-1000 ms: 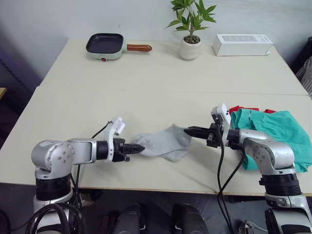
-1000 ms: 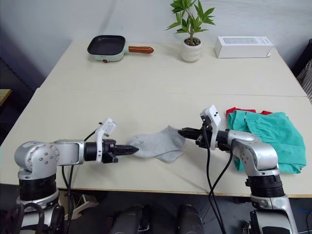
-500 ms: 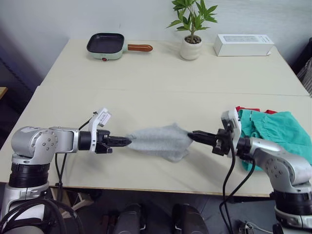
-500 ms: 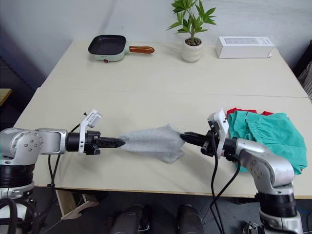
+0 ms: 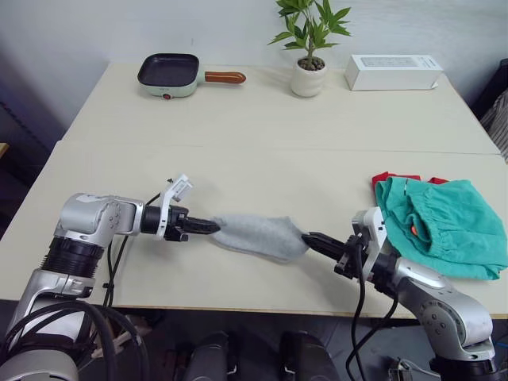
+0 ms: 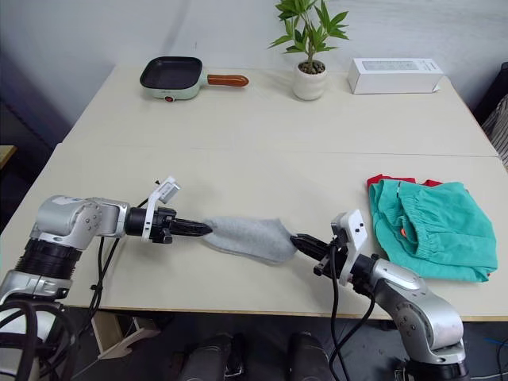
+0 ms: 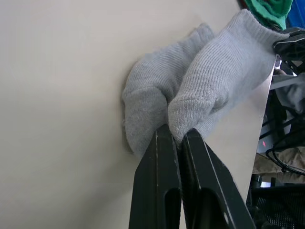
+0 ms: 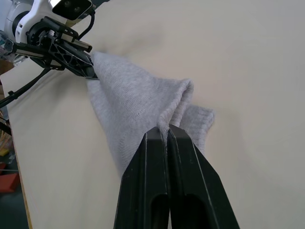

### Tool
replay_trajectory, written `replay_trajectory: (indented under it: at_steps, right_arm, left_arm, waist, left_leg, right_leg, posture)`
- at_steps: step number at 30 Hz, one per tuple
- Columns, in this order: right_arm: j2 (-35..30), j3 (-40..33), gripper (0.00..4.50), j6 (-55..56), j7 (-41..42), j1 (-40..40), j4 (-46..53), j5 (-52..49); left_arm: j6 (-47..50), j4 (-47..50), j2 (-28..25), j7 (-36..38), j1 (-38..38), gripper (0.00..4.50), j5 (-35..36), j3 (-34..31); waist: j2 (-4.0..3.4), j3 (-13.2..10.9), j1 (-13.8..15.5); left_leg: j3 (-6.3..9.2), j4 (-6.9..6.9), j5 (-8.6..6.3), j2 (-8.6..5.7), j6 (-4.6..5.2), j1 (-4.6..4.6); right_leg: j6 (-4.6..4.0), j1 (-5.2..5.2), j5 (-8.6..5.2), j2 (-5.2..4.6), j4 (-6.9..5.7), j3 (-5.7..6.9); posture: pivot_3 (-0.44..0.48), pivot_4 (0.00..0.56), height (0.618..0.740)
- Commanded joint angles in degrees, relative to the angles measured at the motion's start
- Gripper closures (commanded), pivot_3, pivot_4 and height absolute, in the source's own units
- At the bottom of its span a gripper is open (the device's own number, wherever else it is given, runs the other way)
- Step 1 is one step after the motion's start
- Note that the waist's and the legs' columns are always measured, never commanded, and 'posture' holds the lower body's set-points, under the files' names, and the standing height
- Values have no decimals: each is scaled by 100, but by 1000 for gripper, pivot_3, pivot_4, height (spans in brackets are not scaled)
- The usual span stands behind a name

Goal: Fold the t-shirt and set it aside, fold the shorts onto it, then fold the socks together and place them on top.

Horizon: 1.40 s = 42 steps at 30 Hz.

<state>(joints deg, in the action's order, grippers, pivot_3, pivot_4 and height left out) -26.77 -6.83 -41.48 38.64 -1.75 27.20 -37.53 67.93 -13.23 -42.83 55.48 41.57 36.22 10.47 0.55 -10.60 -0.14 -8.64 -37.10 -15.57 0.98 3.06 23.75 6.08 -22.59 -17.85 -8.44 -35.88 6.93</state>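
- Two grey socks (image 5: 258, 236) hang stretched between two grippers near the front edge of the table (image 5: 262, 135); the left wrist view shows both, one lying against the other.
- The left gripper (image 5: 213, 227) pinches one end of the socks, its fingers pressed together on the knit; the right gripper (image 5: 311, 238) clamps the opposite end the same way.
- One pair of teal shorts (image 5: 444, 226) lies at the table's right edge, folded over one red t-shirt (image 5: 394, 178).
- Of the t-shirt, just a red strip shows at the shorts' far edge; the rest is covered.
- Compared with a second ago, the right gripper sits nearer the front edge, and the socks are pulled into a longer, flatter band.
- At the far side stand one pan (image 5: 170, 74), one potted plant (image 5: 308, 48) and one white box (image 5: 393, 72).
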Motion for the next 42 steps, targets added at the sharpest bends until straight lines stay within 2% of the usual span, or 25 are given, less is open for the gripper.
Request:
replay_trajectory:
  at_steps: [1,7,10,12,15,18,20,21,22,24,26,28,31,33,38,42]
  right_arm:
    - [-47,42,4500,175,-5,23,117,30]
    - [-59,247,4500,266,84,36,-73,156]
    - [-61,255,4500,184,63,27,-166,156]
    - [-41,230,4500,106,127,31,-265,51]
    - [-38,148,3845,576,122,-22,-512,370]
    - [-277,-125,2855,835,367,-113,-582,355]
    - [-387,-246,2855,879,491,-183,-563,224]
    - [-488,-237,2855,794,645,-284,-441,65]
    - [-547,-217,3237,716,748,-374,-338,-74]
    - [-559,-46,3836,610,804,-564,-210,-193]
    - [-415,284,4492,546,671,-765,-184,-97]
    - [-238,807,4500,675,536,-906,-256,299]
    - [-50,1740,4500,1435,413,-1059,-705,1409]
    - [180,2015,4500,1750,195,-1119,-1038,1805]
    - [560,1951,4500,2499,-107,-1018,-1790,2281]
    - [564,1559,4500,2676,-186,-840,-1930,2175]
  left_arm:
    - [-133,-127,-7,206,199,4444,-199,60]
    - [-43,-147,57,331,219,4444,-297,64]
    - [-18,-43,37,377,169,3796,-306,42]
    - [-94,-26,76,245,111,3212,-348,-89]
    - [-503,-12,191,-175,-31,2283,-493,-477]
    - [-473,602,-201,53,-453,2246,-297,-801]
    - [-539,887,-408,171,-688,2246,-253,-939]
    - [-862,1110,-498,320,-871,2246,-226,-1113]
    - [-1180,1276,-516,407,-1005,2640,-209,-1287]
    - [-1716,1613,-428,574,-1173,3134,-158,-1490]
    - [-2344,1871,-198,707,-1269,3780,-234,-1422]
    - [-2964,1992,123,654,-1321,4458,-508,-1152]
    - [-3719,1651,895,163,-1196,4483,-1066,-701]
    - [-4155,1348,1262,-49,-1151,4483,-1454,-429]
    - [-4862,428,1983,-672,-1306,4483,-2169,-34]
    - [-4749,312,2010,-955,-1578,4483,-2396,-41]
  waist:
    - [0,0,1]
    - [0,0,-2]
    - [1,0,-1]
    - [1,0,-2]
    - [2,-1,-1]
    - [2,-1,-42]
    - [2,-1,-50]
    - [2,-1,-66]
    - [2,-1,-71]
    - [2,-1,-59]
    - [2,-1,-17]
    - [6,2,22]
    - [7,3,37]
    - [13,6,19]
    - [14,6,-5]
    - [15,8,-5]
  left_leg:
    - [0,-2,2,-1,3,1]
    - [0,-2,2,-1,5,1]
    - [1,-5,3,-1,7,2]
    - [1,-5,4,-1,8,2]
    - [1,-7,4,-1,8,1]
    - [1,-6,5,-1,9,1]
    - [1,-3,5,0,9,1]
    - [2,-4,5,1,9,1]
    - [1,-3,5,1,8,0]
    - [3,-5,5,4,8,-3]
    - [5,-5,5,5,7,-4]
    - [7,-6,-3,2,-6,-9]
    - [7,-7,-12,-7,-20,-6]
    - [1,-9,6,-12,13,-2]
    - [-2,-14,14,-12,23,9]
    - [3,-20,15,-9,26,3]
  right_leg:
    - [0,0,0,-1,0,0]
    - [0,0,0,-3,-2,0]
    - [0,1,0,-3,-4,0]
    - [0,1,0,-3,-5,1]
    - [0,2,0,-4,-7,1]
    - [0,1,0,-4,-7,0]
    - [0,0,0,-3,-8,1]
    - [0,0,0,-2,-8,2]
    - [0,0,0,-3,-7,1]
    - [0,4,0,-5,-5,2]
    - [0,6,0,-9,-5,2]
    - [0,12,0,-13,-3,2]
    - [0,12,0,-14,-5,2]
    - [4,10,3,-10,-5,3]
    - [8,2,5,8,-12,30]
    - [9,12,5,-1,-11,51]
  posture:
    - [0,150,740]
    - [0,150,740]
    - [0,150,740]
    - [0,150,740]
    - [0,150,740]
    - [0,150,740]
    - [0,150,740]
    - [0,150,740]
    - [0,150,740]
    - [0,150,740]
    - [0,150,740]
    - [0,150,740]
    - [0,150,740]
    - [0,150,740]
    - [0,150,740]
    - [0,150,740]
